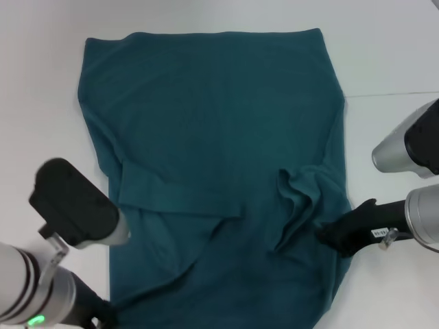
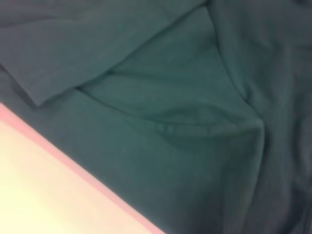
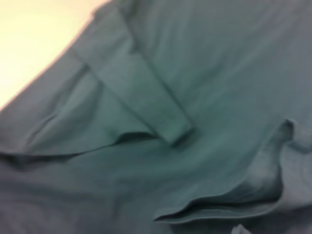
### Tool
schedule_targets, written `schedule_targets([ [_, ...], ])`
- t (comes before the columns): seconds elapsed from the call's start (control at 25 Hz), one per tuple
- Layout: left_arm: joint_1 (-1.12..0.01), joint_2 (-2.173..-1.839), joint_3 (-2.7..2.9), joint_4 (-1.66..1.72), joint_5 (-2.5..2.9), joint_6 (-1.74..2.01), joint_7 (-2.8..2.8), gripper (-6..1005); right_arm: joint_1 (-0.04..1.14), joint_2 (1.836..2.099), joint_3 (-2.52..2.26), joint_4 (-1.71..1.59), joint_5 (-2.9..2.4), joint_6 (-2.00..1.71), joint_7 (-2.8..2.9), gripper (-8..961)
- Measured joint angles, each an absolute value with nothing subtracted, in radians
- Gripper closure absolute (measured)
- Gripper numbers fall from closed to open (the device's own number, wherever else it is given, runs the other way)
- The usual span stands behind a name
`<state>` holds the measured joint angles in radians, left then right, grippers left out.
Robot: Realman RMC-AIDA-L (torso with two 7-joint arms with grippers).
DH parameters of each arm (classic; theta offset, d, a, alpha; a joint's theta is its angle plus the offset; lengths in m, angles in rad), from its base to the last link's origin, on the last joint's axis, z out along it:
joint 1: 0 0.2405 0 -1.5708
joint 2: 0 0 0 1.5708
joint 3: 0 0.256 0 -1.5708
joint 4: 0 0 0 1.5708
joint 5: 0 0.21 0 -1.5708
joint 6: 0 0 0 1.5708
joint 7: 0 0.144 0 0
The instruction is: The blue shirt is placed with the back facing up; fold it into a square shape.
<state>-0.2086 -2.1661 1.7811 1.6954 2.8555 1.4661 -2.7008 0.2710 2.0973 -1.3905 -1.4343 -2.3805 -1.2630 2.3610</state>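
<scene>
My right pincer [image 1: 328, 233] touches the large teal-blue fabric shirt [image 1: 212, 137]'s bunched sleeve; I cannot tell its grip. A partial pinch could drag wrinkles across the fold.

The blue shirt [image 3: 204, 73] fills nearly the whole right wrist view, with a folded sleeve band [image 3: 141, 92] lying across it and a bunched, lifted fold [image 3: 234, 200] nearby.

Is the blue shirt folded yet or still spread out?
Partly folded: the blue shirt lies mostly spread on the table, both sleeves turned inward across it, not yet square.
</scene>
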Motion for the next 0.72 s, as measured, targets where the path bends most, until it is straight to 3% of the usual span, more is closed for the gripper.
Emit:
schedule_targets([
  [0.72,-0.180,-2.168,1.584,1.752,2.782,1.471,-2.568,952,0.148,2.104,-1.335,-1.611,-2.232,-1.383,2.228,888],
])
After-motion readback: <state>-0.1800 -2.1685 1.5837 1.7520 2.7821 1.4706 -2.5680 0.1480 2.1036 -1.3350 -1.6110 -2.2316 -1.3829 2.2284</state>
